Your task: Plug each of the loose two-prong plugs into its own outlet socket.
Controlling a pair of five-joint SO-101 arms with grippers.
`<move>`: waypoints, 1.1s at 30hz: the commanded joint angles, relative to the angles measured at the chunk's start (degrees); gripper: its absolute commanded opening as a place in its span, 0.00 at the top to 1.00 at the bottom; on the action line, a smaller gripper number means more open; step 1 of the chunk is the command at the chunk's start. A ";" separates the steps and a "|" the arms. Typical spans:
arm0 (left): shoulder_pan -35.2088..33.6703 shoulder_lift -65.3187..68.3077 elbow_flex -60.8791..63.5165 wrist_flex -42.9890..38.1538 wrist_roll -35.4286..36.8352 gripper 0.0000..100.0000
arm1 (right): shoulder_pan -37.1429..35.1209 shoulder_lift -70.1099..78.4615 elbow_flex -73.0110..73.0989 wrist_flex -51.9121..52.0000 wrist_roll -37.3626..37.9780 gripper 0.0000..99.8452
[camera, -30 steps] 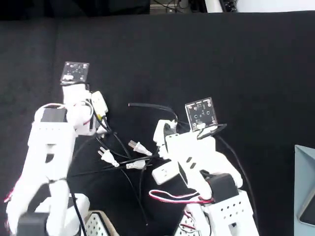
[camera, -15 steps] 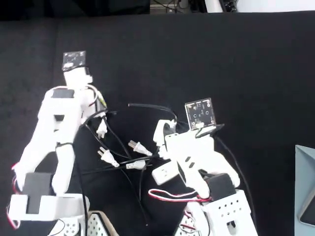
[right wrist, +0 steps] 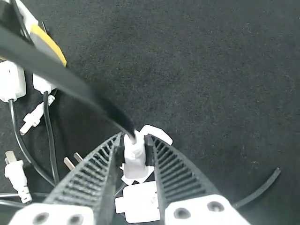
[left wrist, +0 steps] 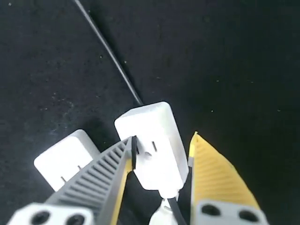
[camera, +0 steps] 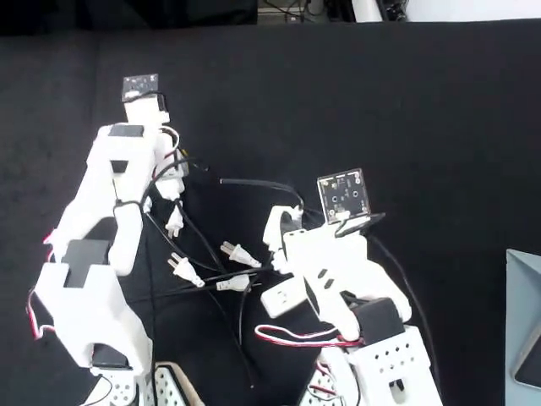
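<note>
A black tablecloth [camera: 439, 110] lies flat, a grey-blue object [camera: 524, 321] at its edge.

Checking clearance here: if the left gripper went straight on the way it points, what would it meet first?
The socket between the left gripper's jaws leads the way. It would probably meet the bare table first, though depth is unclear.

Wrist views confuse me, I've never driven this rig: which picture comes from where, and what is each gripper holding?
Two white robot arms sit side by side at a black table. The high view looks down on both: left arm, right arm. Each wrist view comes from a camera on that arm, looking along its gripper. The left gripper is clamped on a white outlet socket, a second socket beside it. The right gripper pinches a white plug on a black cord. Loose two-prong plugs lie between the arms.
</note>
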 commanded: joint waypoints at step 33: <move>-3.91 -19.25 -8.22 12.92 -4.22 0.97 | 0.44 0.13 -0.13 -1.05 0.00 0.99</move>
